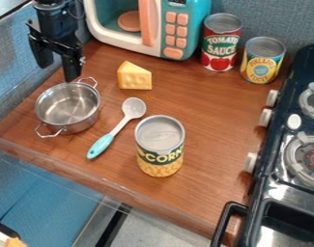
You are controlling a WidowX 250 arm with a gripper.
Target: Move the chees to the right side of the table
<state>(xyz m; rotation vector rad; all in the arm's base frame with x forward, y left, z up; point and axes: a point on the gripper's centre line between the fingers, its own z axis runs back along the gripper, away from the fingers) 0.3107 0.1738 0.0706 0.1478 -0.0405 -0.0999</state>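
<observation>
The black gripper (58,66) hangs at the upper left, above the back edge of the metal pot, with its two fingers apart and nothing between them. A yellow cheese wedge (134,78) rests on the brown wooden table (204,106), to the right of the gripper and in front of the toy microwave. The gripper and the cheese are apart.
The metal pot (67,108) stands at the left, beside a blue-handled spoon (115,130). A corn can (160,147) is near the middle front. Behind are the microwave (178,34), a tomato sauce can (220,43) and a pineapple can (262,60). The stove (275,169) borders the right.
</observation>
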